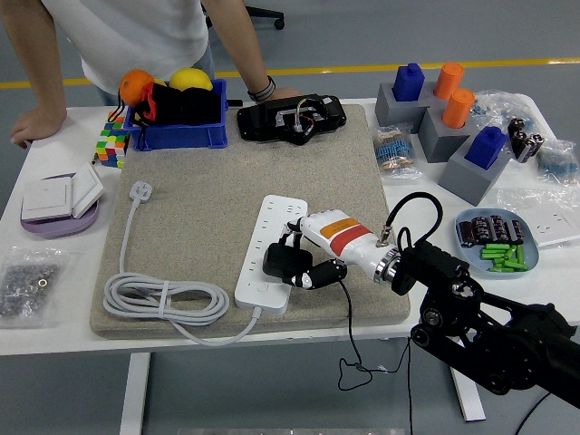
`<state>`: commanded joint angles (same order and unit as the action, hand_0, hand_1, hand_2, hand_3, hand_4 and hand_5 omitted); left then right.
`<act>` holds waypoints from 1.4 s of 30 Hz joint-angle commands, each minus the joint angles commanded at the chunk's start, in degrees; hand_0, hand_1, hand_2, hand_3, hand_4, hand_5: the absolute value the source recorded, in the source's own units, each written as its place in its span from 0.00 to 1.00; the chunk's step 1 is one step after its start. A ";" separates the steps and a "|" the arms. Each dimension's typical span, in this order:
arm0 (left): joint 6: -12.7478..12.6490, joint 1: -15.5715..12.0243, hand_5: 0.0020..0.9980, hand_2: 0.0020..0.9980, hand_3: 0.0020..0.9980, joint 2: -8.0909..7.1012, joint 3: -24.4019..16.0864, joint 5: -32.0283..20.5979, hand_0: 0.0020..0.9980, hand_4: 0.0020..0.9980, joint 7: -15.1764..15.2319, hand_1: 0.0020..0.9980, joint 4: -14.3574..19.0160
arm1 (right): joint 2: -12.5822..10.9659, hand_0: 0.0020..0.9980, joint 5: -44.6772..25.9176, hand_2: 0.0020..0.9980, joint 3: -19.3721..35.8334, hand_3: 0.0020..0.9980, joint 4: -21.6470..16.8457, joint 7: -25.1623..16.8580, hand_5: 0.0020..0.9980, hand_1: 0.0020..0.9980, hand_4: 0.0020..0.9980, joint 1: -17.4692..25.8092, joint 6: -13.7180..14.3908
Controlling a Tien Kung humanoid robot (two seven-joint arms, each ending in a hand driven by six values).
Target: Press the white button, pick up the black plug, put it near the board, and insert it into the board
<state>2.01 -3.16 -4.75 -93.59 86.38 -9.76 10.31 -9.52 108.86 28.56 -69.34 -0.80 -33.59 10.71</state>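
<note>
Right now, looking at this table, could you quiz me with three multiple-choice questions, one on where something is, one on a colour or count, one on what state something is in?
1. Where is the white power strip?
A. on the beige mat
B. in the blue bin
C. on the floor

2. How many orange cylinders stand in the grey blocks at the far right?
A. none
B. two
C. five

3. What is the robot's right hand doing?
A. resting open and empty
B. gripping the black plug
C. holding the colour cube

Answers:
1. A, the strip lies on the beige mat, near its front edge.
2. B, one orange cylinder and a second stand beside two blue pieces.
3. B, its fingers close around the black plug right over the strip; the cable trails below the table edge.
</note>
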 joint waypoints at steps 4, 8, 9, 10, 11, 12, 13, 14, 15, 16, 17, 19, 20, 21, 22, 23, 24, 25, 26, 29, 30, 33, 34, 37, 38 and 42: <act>-0.01 0.00 0.37 0.64 0.69 -0.01 -0.08 0.07 0.63 0.59 0.00 0.63 0.00 | -0.14 0.00 -0.11 0.07 -0.08 0.07 0.08 -0.05 0.17 0.00 0.57 0.02 -0.11; -0.01 0.02 0.37 0.64 0.69 -0.01 -0.02 0.05 0.63 0.59 0.01 0.63 0.00 | 0.01 0.00 0.12 0.07 -0.10 0.07 0.25 -0.18 0.17 0.00 0.57 -0.02 0.22; -0.01 0.03 0.37 0.64 0.69 0.00 0.04 -0.01 0.62 0.59 0.03 0.63 0.00 | 0.05 0.00 0.21 0.08 -0.11 0.07 0.33 -0.22 0.17 0.00 0.57 -0.03 0.32; -0.01 0.02 0.37 0.64 0.69 0.01 0.11 -0.09 0.62 0.59 0.05 0.63 0.00 | 0.08 0.00 0.37 0.08 -0.15 0.07 0.39 -0.24 0.17 0.00 0.57 -0.02 0.42; -0.01 0.05 0.37 0.64 0.69 0.01 0.14 -0.12 0.62 0.59 0.06 0.63 0.00 | 0.08 0.00 0.47 0.08 -0.17 0.07 0.45 -0.27 0.17 0.00 0.57 -0.03 0.50; -0.03 0.08 0.37 0.64 0.69 0.03 0.09 -0.11 0.62 0.59 0.07 0.63 0.00 | 0.04 0.00 0.62 0.08 -0.22 0.07 0.47 -0.32 0.17 0.00 0.57 -0.06 0.58; -0.03 0.09 0.37 0.64 0.69 0.04 0.05 -0.07 0.62 0.59 0.06 0.63 0.00 | 0.01 0.00 0.69 0.08 -0.24 0.07 0.46 -0.35 0.17 0.00 0.57 -0.07 0.65; -0.02 0.10 0.37 0.64 0.69 0.04 0.02 -0.03 0.62 0.59 0.05 0.63 0.00 | 0.00 0.00 0.73 0.08 -0.24 0.07 0.45 -0.38 0.17 0.00 0.57 -0.07 0.71; 0.00 0.07 0.37 0.64 0.69 0.02 0.07 -0.05 0.62 0.59 0.03 0.63 0.00 | -0.01 0.00 0.81 0.08 -0.26 0.07 0.45 -0.44 0.17 0.00 0.57 -0.07 0.89; 0.00 0.06 0.37 0.64 0.69 0.03 -0.06 0.09 0.62 0.59 0.00 0.63 0.00 | -0.01 0.00 0.85 0.08 -0.27 0.07 0.45 -0.48 0.17 0.00 0.57 -0.09 1.01; 0.01 0.06 0.37 0.64 0.69 0.03 -0.23 0.28 0.62 0.59 -0.06 0.63 0.00 | 0.00 0.00 0.94 0.08 -0.24 0.07 0.47 -0.54 0.17 0.00 0.57 -0.10 1.16; 0.01 0.05 0.37 0.64 0.69 0.02 -0.18 0.24 0.62 0.59 -0.04 0.63 0.00 | 0.01 0.00 1.17 0.08 -0.16 0.07 0.48 -0.57 0.17 0.00 0.57 -0.12 1.35; 0.02 0.06 0.37 0.64 0.69 0.01 -0.08 0.12 0.62 0.59 -0.02 0.63 0.00 | -0.01 0.00 1.25 0.08 -0.14 0.07 0.47 -0.55 0.17 0.00 0.57 -0.14 1.39; 0.01 0.08 0.37 0.64 0.69 0.01 -0.10 0.15 0.62 0.59 -0.02 0.63 0.00 | -0.04 0.00 1.35 0.08 -0.13 0.08 0.47 -0.51 0.16 0.00 0.58 -0.18 1.38; -0.01 0.09 0.37 0.64 0.69 0.01 -0.09 0.13 0.62 0.59 0.01 0.63 0.00 | -0.07 0.00 1.41 0.08 -0.13 0.08 0.47 -0.44 0.16 0.00 0.58 -0.20 1.33; -0.02 0.09 0.37 0.64 0.69 0.01 -0.05 0.05 0.62 0.59 0.03 0.63 0.00 | -0.09 0.00 1.41 0.08 -0.15 0.08 0.47 -0.39 0.16 0.00 0.58 -0.21 1.26; -0.02 0.09 0.37 0.64 0.69 0.01 0.00 -0.02 0.62 0.59 0.04 0.63 0.00 | -0.11 0.00 1.39 0.08 -0.17 0.08 0.47 -0.35 0.16 0.00 0.58 -0.22 1.20; -0.01 0.09 0.37 0.64 0.69 0.02 0.03 -0.02 0.62 0.59 0.04 0.63 0.00 | -0.19 0.00 1.40 0.08 -0.20 0.08 0.42 -0.28 0.16 0.00 0.58 -0.25 1.02; -0.01 0.09 0.37 0.64 0.69 0.03 0.01 0.00 0.62 0.59 0.03 0.63 0.00 | -0.23 0.00 1.37 0.08 -0.20 0.08 0.40 -0.18 0.16 0.00 0.58 -0.28 0.83; 0.01 0.07 0.37 0.64 0.69 0.03 -0.10 0.13 0.62 0.59 0.00 0.63 0.00 | -0.30 0.00 1.29 0.08 -0.14 0.08 0.39 0.04 0.16 0.00 0.58 -0.33 0.33; 0.02 0.07 0.37 0.64 0.69 0.03 -0.11 0.15 0.62 0.59 -0.01 0.63 0.00 | -0.32 0.00 1.23 0.08 -0.15 0.08 0.38 0.09 0.16 0.00 0.58 -0.33 0.16; 0.01 0.06 0.37 0.64 0.69 0.02 -0.07 0.10 0.62 0.59 0.00 0.63 0.00 | -0.36 0.00 0.97 0.08 -0.28 0.08 0.36 0.15 0.16 0.00 0.58 -0.28 -0.13; 0.01 0.06 0.37 0.64 0.69 0.02 -0.05 0.08 0.62 0.59 0.00 0.63 0.00 | -0.36 0.00 0.93 0.08 -0.32 0.08 0.37 0.15 0.16 0.00 0.58 -0.27 -0.14; 0.00 0.03 0.37 0.64 0.69 0.02 0.07 -0.04 0.62 0.59 0.03 0.63 0.00 | -0.29 0.00 0.73 0.08 -0.49 0.08 0.34 0.07 0.16 0.00 0.58 -0.22 -0.05; 0.00 0.01 0.37 0.64 0.69 0.02 0.12 -0.10 0.62 0.59 0.03 0.63 0.00 | -0.26 0.00 0.69 0.08 -0.53 0.08 0.31 0.04 0.16 0.00 0.58 -0.19 -0.01; 0.01 0.06 0.37 0.64 0.69 -0.06 0.26 -0.12 0.62 0.59 0.00 0.63 0.00 | -0.19 0.00 0.97 0.08 -0.60 0.08 0.43 -0.02 0.17 0.00 0.59 -0.24 0.37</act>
<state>2.02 -3.11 -4.82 -93.33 86.26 -9.76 10.31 -9.71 109.83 27.95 -68.91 -0.83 -33.83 11.08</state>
